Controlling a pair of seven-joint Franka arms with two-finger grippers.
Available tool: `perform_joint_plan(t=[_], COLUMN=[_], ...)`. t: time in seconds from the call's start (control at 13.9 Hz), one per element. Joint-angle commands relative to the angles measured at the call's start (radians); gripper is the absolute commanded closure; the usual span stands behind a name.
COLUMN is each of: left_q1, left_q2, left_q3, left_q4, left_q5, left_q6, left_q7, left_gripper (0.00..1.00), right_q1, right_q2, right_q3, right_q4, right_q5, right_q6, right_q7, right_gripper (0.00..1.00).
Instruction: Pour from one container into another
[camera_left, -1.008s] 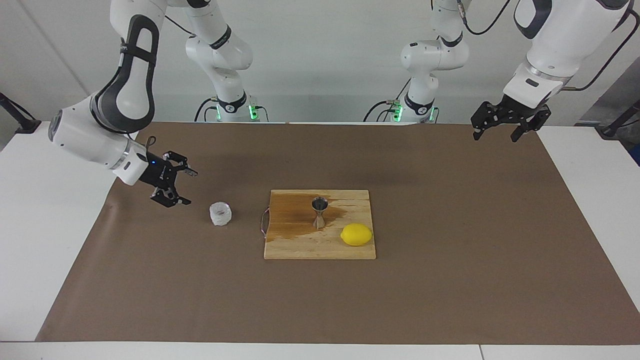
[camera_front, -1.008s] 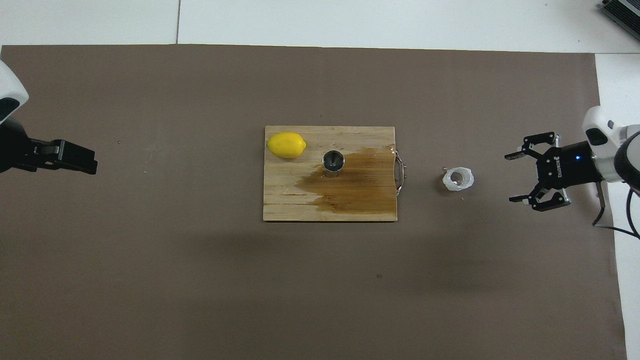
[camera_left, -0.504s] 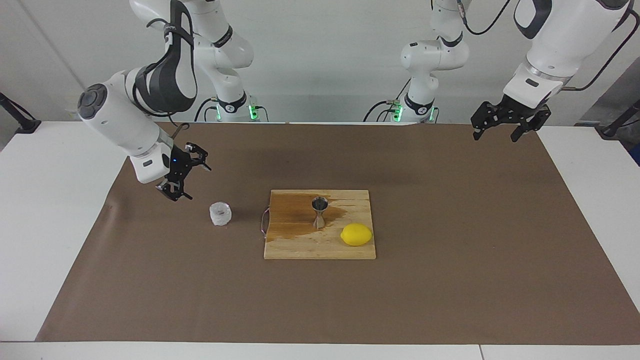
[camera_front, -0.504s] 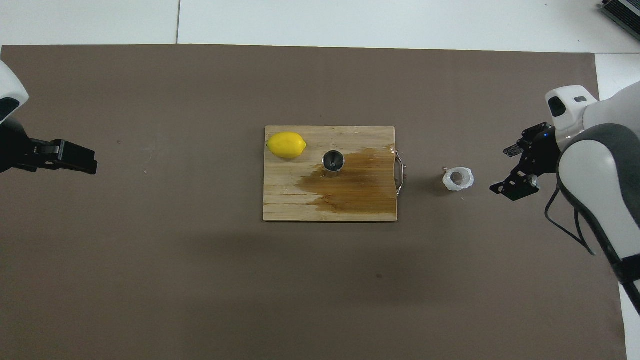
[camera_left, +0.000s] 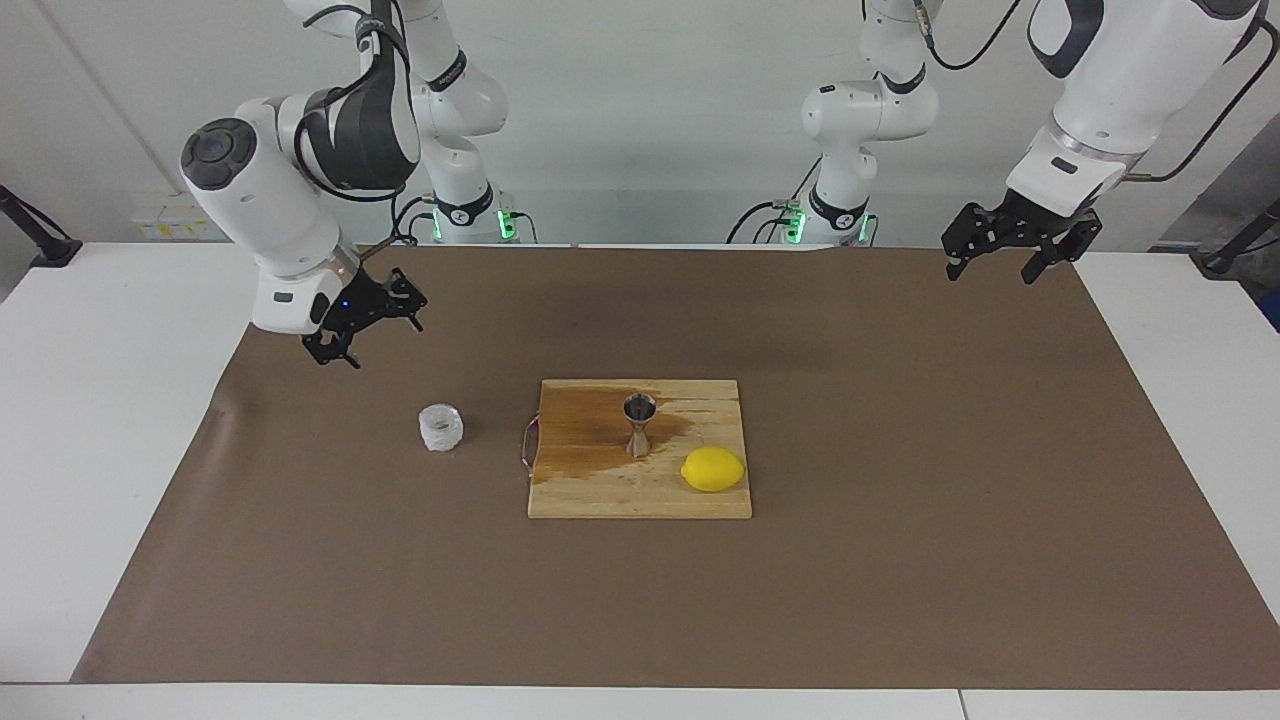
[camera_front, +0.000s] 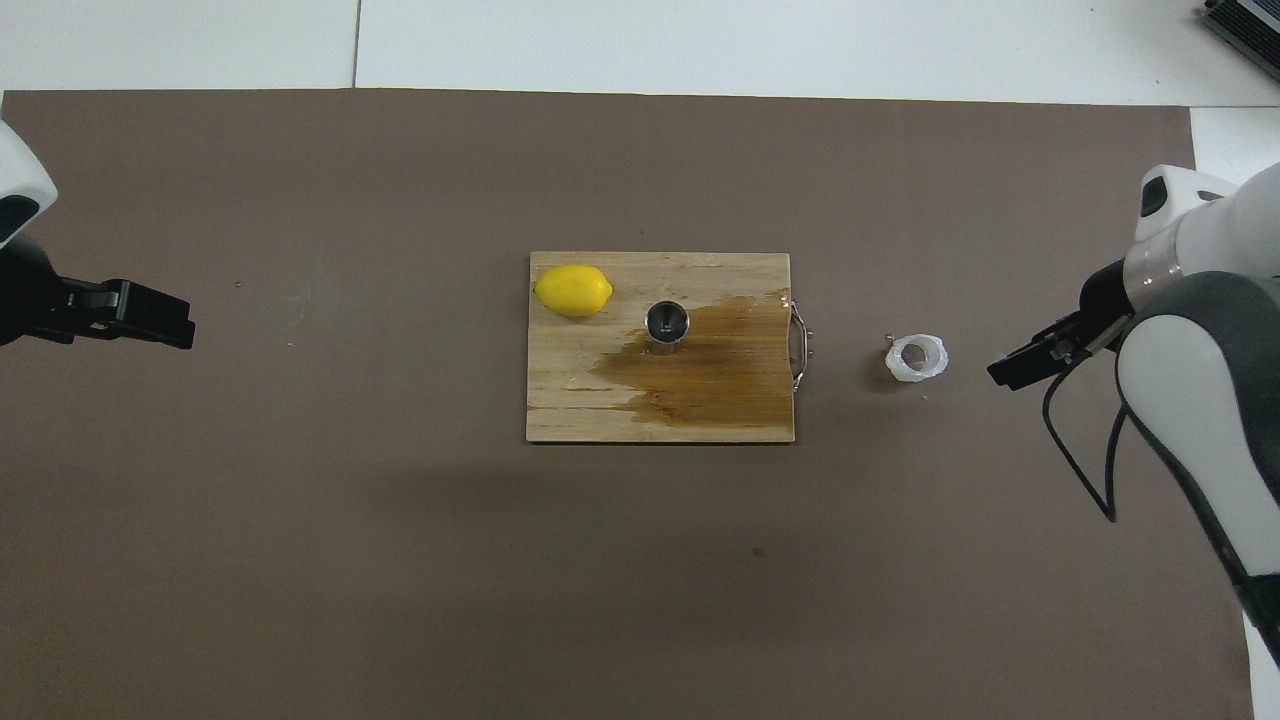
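Observation:
The translucent whitish cup (camera_left: 440, 427) stands upright on the brown mat beside the cutting board's handle, toward the right arm's end; it also shows in the overhead view (camera_front: 917, 358). The steel jigger (camera_left: 639, 425) stands upright on the wooden cutting board (camera_left: 600, 492), seen from above as a round mouth (camera_front: 666, 323). My right gripper (camera_left: 372, 338) is open and empty, raised over the mat apart from the cup; it also shows in the overhead view (camera_front: 1012, 367). My left gripper (camera_left: 990, 272) waits open and empty over the mat's edge at the left arm's end (camera_front: 150, 315).
A yellow lemon (camera_left: 712, 469) lies on the board (camera_front: 600, 415) beside the jigger, toward the left arm's end (camera_front: 572, 290). A brown wet stain (camera_front: 720, 375) covers the board's part next to the handle. The brown mat (camera_left: 900, 560) covers most of the table.
My right gripper has risen almost straight up, its wrist turning. The cup, jigger, lemon and left arm have not moved.

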Motion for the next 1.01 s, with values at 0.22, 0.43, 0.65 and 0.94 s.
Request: perform_joint_plan(t=[0.22, 0.43, 0.65, 0.94], left_q1=[-0.006, -0.006, -0.006, -0.006], left_q2=[-0.002, 0.0, 0.0, 0.0], left_q3=[0.006, 0.006, 0.006, 0.006], left_q4=[0.001, 0.001, 0.001, 0.001], left_q5=[0.011, 0.011, 0.011, 0.011], left_q6=[-0.013, -0.014, -0.014, -0.014], left_q7=[0.005, 0.004, 0.004, 0.004], left_gripper=[0.0, 0.0, 0.0, 0.0], right_q1=[0.041, 0.135, 0.123, 0.025], right_q2=[-0.076, -0.113, -0.111, -0.104], right_q3=[-0.001, -0.096, -0.098, -0.052], right_q4=[0.082, 0.125, 0.145, 0.143], right_q5=[-0.084, -0.089, -0.031, -0.015], right_q6=[-0.202, -0.257, -0.257, -0.216], right_q7=[0.49, 0.592, 0.604, 0.592], right_gripper=[0.0, 0.0, 0.0, 0.0])
